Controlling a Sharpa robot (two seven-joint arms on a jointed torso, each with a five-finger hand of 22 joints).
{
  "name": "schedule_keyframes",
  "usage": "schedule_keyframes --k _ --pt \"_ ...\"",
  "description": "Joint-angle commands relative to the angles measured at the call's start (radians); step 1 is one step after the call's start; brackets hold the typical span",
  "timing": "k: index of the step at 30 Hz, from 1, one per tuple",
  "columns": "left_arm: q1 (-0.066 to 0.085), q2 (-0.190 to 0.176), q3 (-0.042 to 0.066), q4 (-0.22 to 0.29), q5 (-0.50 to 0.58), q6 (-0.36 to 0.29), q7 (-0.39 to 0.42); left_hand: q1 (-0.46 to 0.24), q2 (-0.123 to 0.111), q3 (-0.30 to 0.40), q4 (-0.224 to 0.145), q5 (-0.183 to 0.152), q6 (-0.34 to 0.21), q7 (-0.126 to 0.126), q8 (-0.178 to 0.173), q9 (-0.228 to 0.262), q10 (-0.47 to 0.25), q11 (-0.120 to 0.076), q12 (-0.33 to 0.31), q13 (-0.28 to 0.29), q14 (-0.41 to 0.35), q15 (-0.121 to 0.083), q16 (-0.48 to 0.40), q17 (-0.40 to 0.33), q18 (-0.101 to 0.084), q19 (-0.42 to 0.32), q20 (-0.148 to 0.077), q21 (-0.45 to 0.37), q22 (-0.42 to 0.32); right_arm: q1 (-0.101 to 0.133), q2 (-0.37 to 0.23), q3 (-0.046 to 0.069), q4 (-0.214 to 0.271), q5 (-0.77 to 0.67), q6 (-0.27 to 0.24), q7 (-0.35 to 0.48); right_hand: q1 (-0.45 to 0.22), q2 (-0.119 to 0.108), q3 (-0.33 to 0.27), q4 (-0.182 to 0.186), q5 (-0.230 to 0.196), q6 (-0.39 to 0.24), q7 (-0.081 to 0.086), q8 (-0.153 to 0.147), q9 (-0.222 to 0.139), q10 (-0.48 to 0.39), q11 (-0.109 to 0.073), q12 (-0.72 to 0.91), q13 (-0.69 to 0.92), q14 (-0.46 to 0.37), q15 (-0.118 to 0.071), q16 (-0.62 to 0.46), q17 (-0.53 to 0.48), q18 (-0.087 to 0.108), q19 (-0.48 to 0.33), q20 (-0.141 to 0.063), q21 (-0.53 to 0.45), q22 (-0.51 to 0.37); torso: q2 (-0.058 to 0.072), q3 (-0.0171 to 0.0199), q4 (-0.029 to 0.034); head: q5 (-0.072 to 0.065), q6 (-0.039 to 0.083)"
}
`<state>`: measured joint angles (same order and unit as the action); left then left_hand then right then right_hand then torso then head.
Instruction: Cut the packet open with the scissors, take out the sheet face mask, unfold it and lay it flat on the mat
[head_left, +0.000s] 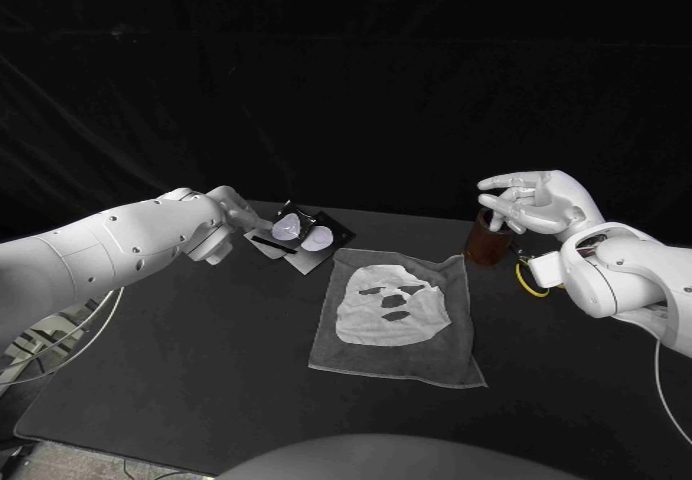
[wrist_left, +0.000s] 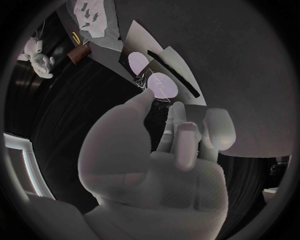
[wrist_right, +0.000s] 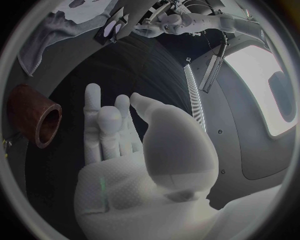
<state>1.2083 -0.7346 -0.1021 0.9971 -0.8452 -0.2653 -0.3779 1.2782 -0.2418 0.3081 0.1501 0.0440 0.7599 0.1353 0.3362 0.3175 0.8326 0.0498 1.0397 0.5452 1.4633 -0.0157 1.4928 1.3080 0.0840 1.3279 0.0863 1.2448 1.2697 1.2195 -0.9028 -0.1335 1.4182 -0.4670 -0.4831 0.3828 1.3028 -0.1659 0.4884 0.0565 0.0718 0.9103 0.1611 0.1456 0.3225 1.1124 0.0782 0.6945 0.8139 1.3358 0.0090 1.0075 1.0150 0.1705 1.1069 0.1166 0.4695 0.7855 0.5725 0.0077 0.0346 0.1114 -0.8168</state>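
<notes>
The white sheet mask (head_left: 387, 298) lies unfolded and flat on the grey mat (head_left: 418, 362) in the middle of the table. The cut packet (head_left: 296, 240), pale ovals showing on its dark sheets, lies just beyond the mat's far left corner. My left hand (head_left: 231, 218) is at the packet's left edge. In the left wrist view its thumb tip (wrist_left: 145, 97) is at the edge of the packet's clear film (wrist_left: 156, 84), its fingers loosely bent and apart, nothing between them. My right hand (head_left: 537, 200) hangs raised above the table at the right, fingers spread, holding nothing.
A brown cup (head_left: 488, 240) stands off the mat's far right corner, below the right hand. A yellow object (head_left: 535, 278) lies beside it, under the right wrist. Black cloth backs the table. Bare table runs along the mat's left and near sides.
</notes>
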Motion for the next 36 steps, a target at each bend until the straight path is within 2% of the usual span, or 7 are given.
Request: schedule_keyframes --k 1,2,10,18,26,30,36 --pt "0.0 0.001 0.0 0.007 -0.05 -0.002 0.009 0.105 0.059 -0.257 0.1 0.004 -0.039 -0.016 -0.006 -0.018 -0.046 -0.007 -0.003 -0.014 -0.018 -0.003 -0.033 0.026 0.023 -0.035 0.0 -0.048 -0.042 0.0 0.001 0.001 -0.001 0.001 0.009 0.001 -0.008 0.002 -0.003 0.003 -0.007 -0.001 0.008 0.002 0.002 -0.007 0.001 -0.002 0.0 -0.004 -0.001 -0.002 -0.001 0.011 -0.007 -0.001 -0.006 -0.001 0.0 0.0004 0.0001 0.001 0.0" --pt "0.0 0.0 0.0 0.008 -0.054 -0.021 0.023 0.134 0.059 -0.305 0.143 0.005 -0.044 -0.012 -0.002 -0.022 -0.06 -0.002 -0.001 -0.021 -0.044 0.003 -0.055 -0.019 0.031 -0.06 -0.001 -0.084 -0.074 -0.001 0.001 0.001 -0.001 0.001 0.009 0.001 -0.008 0.002 -0.003 0.003 -0.007 -0.001 0.009 0.002 0.002 -0.007 0.001 -0.002 -0.001 -0.004 0.0 -0.003 -0.001 0.011 -0.007 -0.001 -0.006 -0.001 0.0 0.0003 -0.0003 0.0 0.001" --pt "0.0 -0.015 0.002 0.031 -0.021 -0.189 0.209 0.182 0.097 -0.312 0.14 0.005 -0.021 0.009 0.027 -0.026 -0.126 0.023 -0.047 -0.076 -0.212 0.026 -0.196 -0.256 0.076 -0.219 0.019 -0.305 -0.258 -0.002 0.003 0.001 -0.002 0.002 0.014 0.0 -0.008 0.002 -0.003 0.003 -0.007 -0.002 0.009 0.002 0.002 -0.008 0.001 -0.002 -0.001 -0.006 0.0 -0.006 -0.004 0.011 -0.007 -0.001 -0.007 -0.002 0.0 0.0003 -0.0004 -0.013 0.006" --pt "0.0 -0.078 0.006 0.154 0.158 -0.187 0.476 0.292 0.133 -0.204 0.137 0.005 0.014 0.037 0.037 -0.049 -0.125 0.054 -0.16 -0.193 -0.397 0.053 -0.389 -0.541 0.1 -0.297 0.042 -0.488 -0.409 -0.005 0.006 0.001 -0.001 -0.038 0.048 -0.023 0.01 0.006 0.016 -0.014 0.002 -0.001 0.016 0.02 0.008 -0.068 0.01 -0.061 -0.065 -0.128 0.012 -0.201 -0.159 0.009 -0.044 0.01 -0.055 -0.031 -0.001 -0.0012 -0.0021 -0.083 0.004" --pt "-0.011 -0.143 0.007 0.321 0.326 -0.124 0.625 0.305 0.124 -0.157 0.136 0.005 0.028 0.04 0.038 -0.063 -0.108 0.062 -0.2 -0.243 -0.415 0.058 -0.419 -0.584 0.1 -0.292 0.049 -0.528 -0.444 -0.014 0.004 0.001 0.007 -0.166 0.125 -0.097 0.012 0.016 0.046 -0.037 0.011 0.022 0.013 0.052 0.015 -0.036 0.011 -0.238 -0.27 -0.133 0.012 -0.326 -0.223 0.012 -0.051 0.016 -0.111 -0.074 0.001 -0.0014 -0.0027 -0.155 -0.008" --pt "-0.029 -0.163 0.007 0.391 0.349 -0.092 0.648 0.313 0.121 -0.138 0.135 0.005 0.037 0.038 0.04 -0.068 -0.093 0.06 -0.207 -0.257 -0.413 0.057 -0.42 -0.591 0.1 -0.286 0.048 -0.534 -0.452 -0.031 0.006 0.0 0.019 -0.32 0.153 -0.172 0.022 0.031 0.057 -0.062 0.013 0.044 0.002 0.05 0.011 0.019 0.001 -0.341 -0.375 -0.019 -0.007 -0.311 -0.222 0.013 0.021 -0.008 -0.064 -0.049 0.001 -0.0005 -0.0033 -0.178 -0.017" --pt "-0.054 -0.17 0.006 0.443 0.289 -0.056 0.651 0.31 0.111 -0.121 0.135 0.005 0.045 0.034 0.04 -0.075 -0.055 0.052 -0.194 -0.262 -0.369 0.05 -0.381 -0.554 0.101 -0.266 0.043 -0.53 -0.454 -0.057 0.011 -0.001 0.04 -0.485 0.14 -0.286 0.015 0.029 0.063 -0.09 0.05 0.064 -0.017 0.043 0.003 0.145 -0.028 -0.301 -0.363 0.139 -0.035 0.053 0.078 0.012 0.094 -0.036 0.012 0.002 0.002 0.0006 -0.0031 -0.193 -0.029"
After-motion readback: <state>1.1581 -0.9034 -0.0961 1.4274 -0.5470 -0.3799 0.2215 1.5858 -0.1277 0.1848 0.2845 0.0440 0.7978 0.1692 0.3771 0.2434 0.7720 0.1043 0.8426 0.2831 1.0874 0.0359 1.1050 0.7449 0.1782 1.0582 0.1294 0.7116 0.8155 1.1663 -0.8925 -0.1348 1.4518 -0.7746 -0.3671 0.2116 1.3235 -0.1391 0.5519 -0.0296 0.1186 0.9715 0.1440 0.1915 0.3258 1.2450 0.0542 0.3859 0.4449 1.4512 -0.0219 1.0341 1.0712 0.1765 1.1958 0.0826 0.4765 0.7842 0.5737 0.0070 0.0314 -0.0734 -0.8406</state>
